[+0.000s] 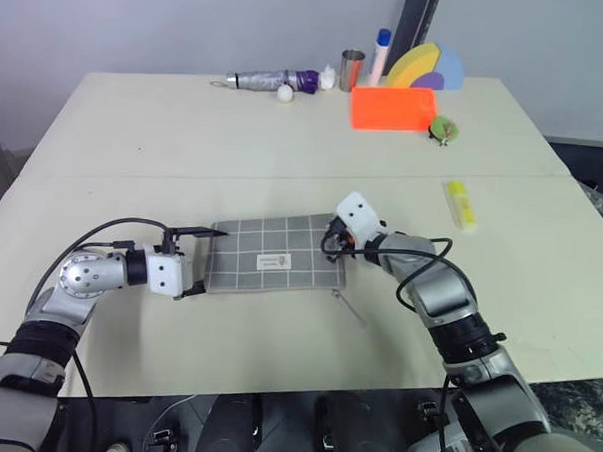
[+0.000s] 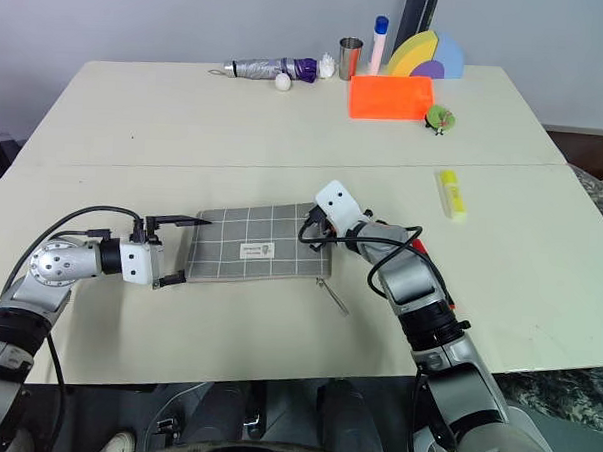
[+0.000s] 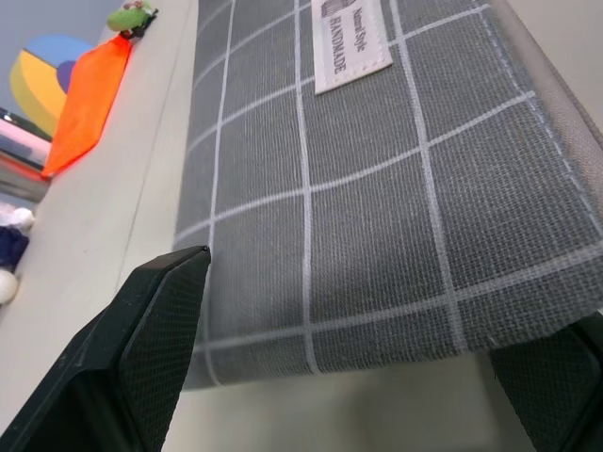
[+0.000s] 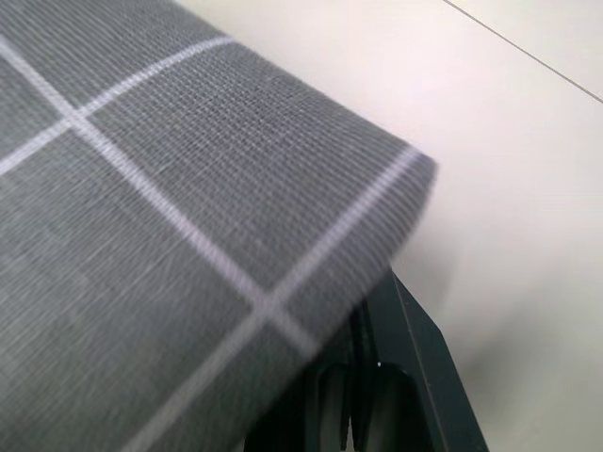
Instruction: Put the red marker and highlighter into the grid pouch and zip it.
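The grid pouch (image 1: 270, 255) lies flat at the middle of the table, its white label (image 3: 350, 42) facing up. My left gripper (image 1: 198, 262) stands open around the pouch's left end, with one black finger (image 3: 141, 348) on each side of it. At the pouch's far right corner sits my right gripper (image 1: 333, 242), shut, with the fabric corner (image 4: 283, 188) lying over its fingers. I cannot tell whether it pinches the fabric. The yellow highlighter (image 1: 460, 205) lies on the table to the right, apart from both grippers. The red marker is partly hidden behind my right arm.
A thin grey strap (image 1: 350, 306) lies at the pouch's near right corner. Along the far edge stand an orange-red box (image 1: 392, 108), a metal cup (image 1: 351, 70), a blue-capped tube (image 1: 381, 54), a folded umbrella (image 1: 273, 81), a white ball (image 1: 285, 93) and a green toy (image 1: 446, 129).
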